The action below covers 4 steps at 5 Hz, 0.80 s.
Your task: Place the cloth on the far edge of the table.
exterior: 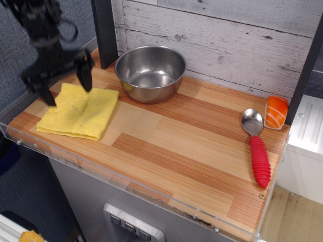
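At the left end of the desk the cloth lies flat, just below the jaws, which hang above its far edge, spread wide and holding nothing. One dark finger is over the cloth's far right part, the other at its left edge. Whether the tips touch the fabric cannot be told, since the arm is blurred.

The cloth is a yellow square, folded, with layered edges showing along its near side and a few small dark specks on top. Its right corner comes close to a steel bowl standing further back against the plank wall, and its near edge lies close to the desk's clear rim.

Well apart, at the right end, a spoon with a ribbed red handle lies beside an orange-and-white piece of toy sushi. The arm's upper part is cut off by the top left corner.
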Available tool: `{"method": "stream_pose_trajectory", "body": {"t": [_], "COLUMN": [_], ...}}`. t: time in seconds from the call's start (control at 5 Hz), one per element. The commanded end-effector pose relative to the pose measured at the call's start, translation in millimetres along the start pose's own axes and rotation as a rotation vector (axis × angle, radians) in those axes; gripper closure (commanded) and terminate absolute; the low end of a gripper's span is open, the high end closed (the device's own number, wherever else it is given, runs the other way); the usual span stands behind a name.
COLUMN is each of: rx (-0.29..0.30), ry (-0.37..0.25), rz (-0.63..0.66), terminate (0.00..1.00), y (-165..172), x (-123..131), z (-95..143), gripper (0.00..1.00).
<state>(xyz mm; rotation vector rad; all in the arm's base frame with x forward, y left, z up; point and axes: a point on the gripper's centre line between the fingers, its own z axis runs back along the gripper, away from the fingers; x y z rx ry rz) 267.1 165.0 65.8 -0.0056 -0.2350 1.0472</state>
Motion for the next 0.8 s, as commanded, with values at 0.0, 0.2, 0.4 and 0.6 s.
{"method": "stream_pose_trajectory", "body": {"t": [0.0, 0.2, 0.4, 0.6], "rx": [-0.085, -0.085, -0.085, -0.085], "ry": [-0.107, -0.107, -0.107, -0.107], "rz": [-0.003, -0.003, -0.003, -0.003], "terminate": [0.0, 0.0, 0.0, 1.0], "y": [-10.2, -10.2, -10.2, -10.2], "x": [-5.6, -5.6, -5.6, -5.6], "z": [65.9, 65.9, 65.9, 65.9], "gripper": [0.0, 0.0, 0.0, 0.0]}}
